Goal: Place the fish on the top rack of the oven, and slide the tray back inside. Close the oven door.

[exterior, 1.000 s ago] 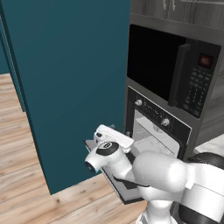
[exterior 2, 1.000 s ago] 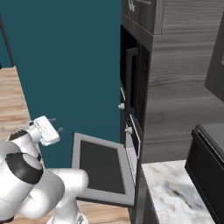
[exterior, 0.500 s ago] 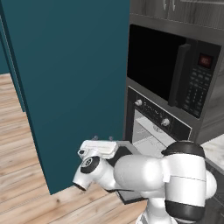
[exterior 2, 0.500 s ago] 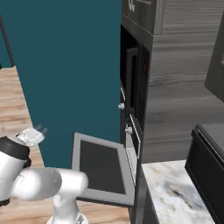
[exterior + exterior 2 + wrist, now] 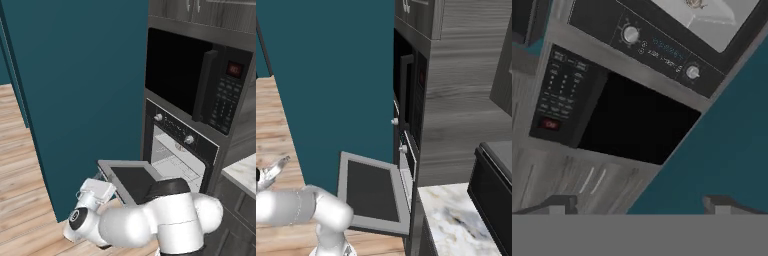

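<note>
The oven (image 5: pixel 181 134) has its black front and silver knobs under the microwave. The oven door (image 5: pixel 134 179) hangs open and lies flat, glass up, also seen as the oven door (image 5: pixel 373 192). Behind it the pale cavity (image 5: pixel 174 161) shows rack wires; I cannot tell the tray apart from them. A small brownish shape (image 5: pixel 695 3) sits in the cavity; I cannot tell whether it is the fish. My gripper (image 5: pixel 639 207) is open and empty, low and left of the door, looking up at the oven. It appears as the gripper (image 5: pixel 277 166) over the floor.
A black microwave (image 5: pixel 202 82) with keypad and red display sits above the oven. A tall teal panel (image 5: pixel 85 95) stands left of it. A marble counter (image 5: pixel 456 220) carries a small black box oven (image 5: pixel 493 192). Wooden floor (image 5: pixel 20 190) lies to the left.
The arm has swung down and to the left, away from the oven door, toward the floor. The gripper has stayed open. The door and oven have not moved.
</note>
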Controlling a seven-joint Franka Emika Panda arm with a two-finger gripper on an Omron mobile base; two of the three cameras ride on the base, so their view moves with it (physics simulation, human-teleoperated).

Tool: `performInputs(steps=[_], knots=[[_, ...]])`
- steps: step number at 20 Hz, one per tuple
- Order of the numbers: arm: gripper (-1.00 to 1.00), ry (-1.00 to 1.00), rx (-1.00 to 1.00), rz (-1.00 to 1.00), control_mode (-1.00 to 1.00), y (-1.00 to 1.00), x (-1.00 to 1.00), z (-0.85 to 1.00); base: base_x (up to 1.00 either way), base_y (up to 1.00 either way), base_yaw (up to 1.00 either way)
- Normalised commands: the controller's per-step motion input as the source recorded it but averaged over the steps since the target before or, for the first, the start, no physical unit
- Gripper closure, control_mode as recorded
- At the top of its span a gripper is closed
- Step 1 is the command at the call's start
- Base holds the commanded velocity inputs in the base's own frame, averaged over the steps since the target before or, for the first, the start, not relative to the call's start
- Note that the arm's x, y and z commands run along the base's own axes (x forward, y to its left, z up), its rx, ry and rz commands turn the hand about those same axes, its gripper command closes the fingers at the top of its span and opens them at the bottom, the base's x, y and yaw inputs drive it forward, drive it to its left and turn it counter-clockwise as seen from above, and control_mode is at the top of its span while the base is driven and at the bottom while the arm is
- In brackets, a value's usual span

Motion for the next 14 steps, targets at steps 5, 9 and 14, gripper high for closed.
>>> performInputs(steps=[5, 9, 14], knots=[[-1.00, -0.19, 0.06, -0.42, -1.00, 0.75, -0.05, 0.00, 0.00, 0.00, 0.00], [-1.00, -0.19, 0.11, -0.38, -1.00, 0.20, 0.00, -0.16, 0.00, 0.00, 0.00], [-1.00, -0.25, 0.19, -0.17, -1.00, -0.01, 0.00, -0.56, 0.00, 0.00, 0.00]])
